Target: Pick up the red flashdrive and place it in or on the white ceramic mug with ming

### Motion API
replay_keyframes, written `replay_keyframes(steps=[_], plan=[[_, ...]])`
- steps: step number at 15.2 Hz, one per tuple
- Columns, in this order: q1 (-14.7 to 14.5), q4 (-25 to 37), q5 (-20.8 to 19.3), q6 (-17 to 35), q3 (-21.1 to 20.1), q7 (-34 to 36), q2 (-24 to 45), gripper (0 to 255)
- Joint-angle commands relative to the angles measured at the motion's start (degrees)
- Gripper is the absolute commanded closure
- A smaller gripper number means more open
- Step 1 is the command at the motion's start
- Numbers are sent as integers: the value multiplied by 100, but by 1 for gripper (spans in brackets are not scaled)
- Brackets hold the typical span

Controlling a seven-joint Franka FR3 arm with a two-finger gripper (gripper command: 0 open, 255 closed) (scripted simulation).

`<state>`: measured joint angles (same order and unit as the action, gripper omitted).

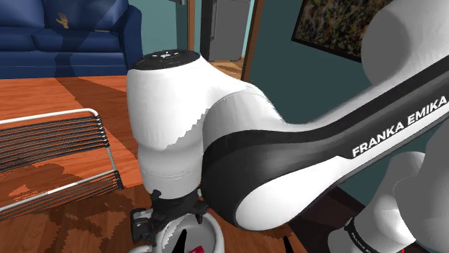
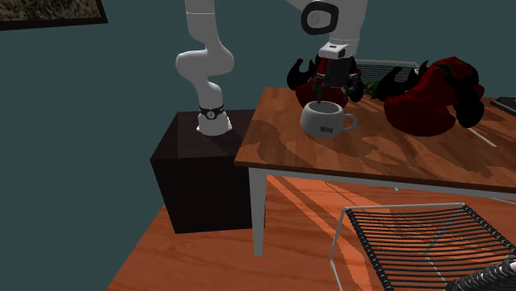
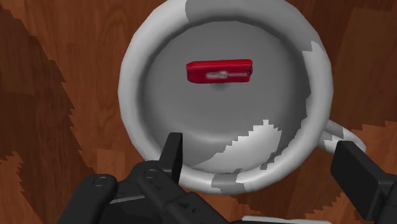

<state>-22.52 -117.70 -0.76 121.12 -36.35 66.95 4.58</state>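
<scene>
One slim red flashdrive is sitting inside the round white mug | black gripper hanging released above | I'm reckoning: lift clear next

White Franka arm w/ rounded shells, dark grey joint bands; white "FRANKA EMIKA" lettering on one band. All-black angular tool. Black box stand.

I see drive lying inside mug, mug on table, gripper right above mug, stand just left of table, second exterior view.
</scene>
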Motion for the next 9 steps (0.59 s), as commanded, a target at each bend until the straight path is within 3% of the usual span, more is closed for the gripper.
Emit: replay_keyframes(steps=[1,9], plan=[[22,178,101,-304,-5,-64,-147,0],[30,276,140,-450,-1,-92,-206,0]])
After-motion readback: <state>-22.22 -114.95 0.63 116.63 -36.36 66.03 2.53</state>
